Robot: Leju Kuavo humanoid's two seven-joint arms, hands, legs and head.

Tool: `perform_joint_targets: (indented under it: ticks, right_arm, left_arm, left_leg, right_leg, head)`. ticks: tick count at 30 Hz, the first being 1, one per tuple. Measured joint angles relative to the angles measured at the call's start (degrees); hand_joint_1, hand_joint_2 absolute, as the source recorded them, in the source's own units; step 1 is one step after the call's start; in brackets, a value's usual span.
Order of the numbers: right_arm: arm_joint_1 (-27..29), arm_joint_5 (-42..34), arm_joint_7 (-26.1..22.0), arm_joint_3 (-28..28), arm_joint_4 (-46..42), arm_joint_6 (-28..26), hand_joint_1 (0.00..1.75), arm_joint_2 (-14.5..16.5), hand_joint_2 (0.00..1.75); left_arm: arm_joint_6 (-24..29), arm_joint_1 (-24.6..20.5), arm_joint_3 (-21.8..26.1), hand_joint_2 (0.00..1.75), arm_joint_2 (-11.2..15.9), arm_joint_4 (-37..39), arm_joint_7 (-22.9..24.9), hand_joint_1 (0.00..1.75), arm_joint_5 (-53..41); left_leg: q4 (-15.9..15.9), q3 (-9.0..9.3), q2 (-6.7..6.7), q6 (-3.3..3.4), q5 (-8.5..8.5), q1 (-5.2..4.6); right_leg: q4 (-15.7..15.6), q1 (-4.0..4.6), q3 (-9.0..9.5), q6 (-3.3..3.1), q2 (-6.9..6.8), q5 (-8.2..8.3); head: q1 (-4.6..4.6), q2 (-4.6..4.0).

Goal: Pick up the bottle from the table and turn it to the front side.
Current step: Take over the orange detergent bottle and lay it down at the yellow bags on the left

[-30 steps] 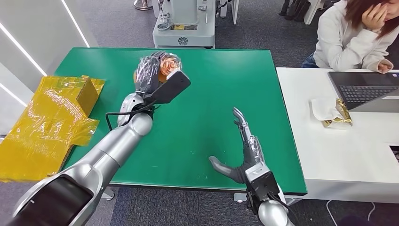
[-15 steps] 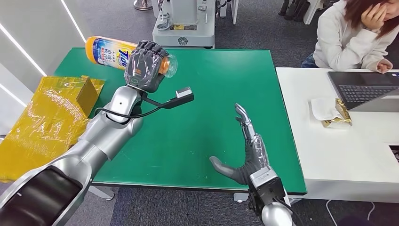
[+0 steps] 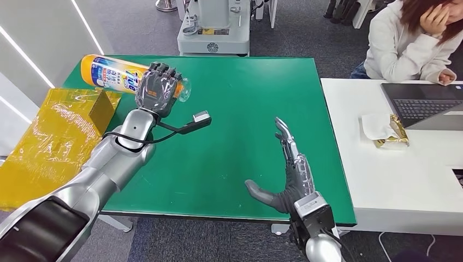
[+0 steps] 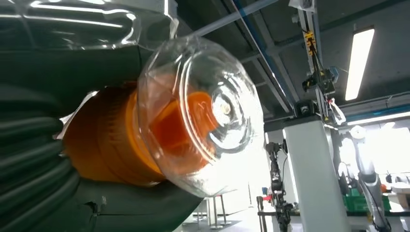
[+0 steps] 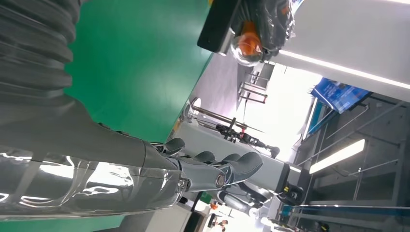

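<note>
Nearest you, your right hand (image 3: pixel 290 177) hovers palm sideways over the front part of the green table (image 3: pixel 245 98), fingers straight and together, thumb out to the side, nothing in it; the right wrist view shows those fingers (image 5: pixel 227 169) stretched out free above the green top. Further out on your left, the silver left arm reaches up from the table's front left edge, and your left hand (image 3: pixel 157 90) is wrapped tight around the neck end of the orange detergent bottle (image 3: pixel 112 73), holding it lifted above the table's far left corner. Bottle lies roughly sideways, blue-and-white label facing up toward the head camera, base pointing left past the table edge, clear cap (image 3: pixel 185 90) poking out on the right of the fingers. Left wrist view looks straight at that clear cap (image 4: pixel 208 116) with orange inside. Yellow wrapped boxes (image 3: pixel 60 136) sit on the left part of the table. Beyond the right side, a person (image 3: pixel 415 38) sits at a white desk (image 3: pixel 382 180) with a laptop (image 3: pixel 423 103).
</note>
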Motion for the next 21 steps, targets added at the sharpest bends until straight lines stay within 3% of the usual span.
perform_joint_targets:
  ticks: [4, 10, 17, 21]
  right_arm:
    - [0.2, -0.1, 0.1, -0.1, 0.0, 0.1, 0.00, 0.0, 1.75]
    - [1.1, -0.2, 0.0, -0.1, 0.4, 0.0, 0.00, 0.0, 1.75]
    - [1.6, -0.2, 0.0, -0.2, 0.6, -0.1, 0.00, 0.0, 1.75]
    - [1.8, -0.2, 0.0, -0.3, 0.6, -0.1, 0.00, -0.1, 1.75]
  left_arm:
    - [-1.7, 1.1, 0.6, 1.75, 1.5, 1.0, 2.1, 1.75, -1.7]
    - [-9.5, 2.7, 2.5, 1.75, 4.6, 3.4, 5.7, 1.75, -4.8]
    - [-11.8, 3.9, 3.1, 1.75, 6.6, 4.4, 6.7, 1.75, -5.4]
    - [-16.2, 4.5, 3.7, 1.75, 7.2, 5.1, 6.8, 1.75, -5.1]
  left_leg:
    - [0.0, 0.01, 0.03, 0.00, 0.00, 0.01]
    - [0.0, 0.02, 0.02, -0.01, 0.01, 0.02]
    - [0.0, -0.01, 0.01, -0.01, 0.01, 0.01]
    - [0.0, -0.01, 0.03, -0.01, 0.00, 0.00]
  right_leg:
    - [0.0, 0.00, -0.01, 0.00, 0.03, 0.00]
    - [0.0, 0.01, -0.03, -0.03, 0.04, -0.02]
    - [0.0, 0.01, -0.03, -0.03, 0.01, -0.03]
    - [0.0, 0.00, -0.02, -0.03, 0.04, -0.02]
  head:
    - [0.01, 0.00]
    - [0.00, 0.00]
    - [0.01, 0.00]
    - [0.01, 0.00]
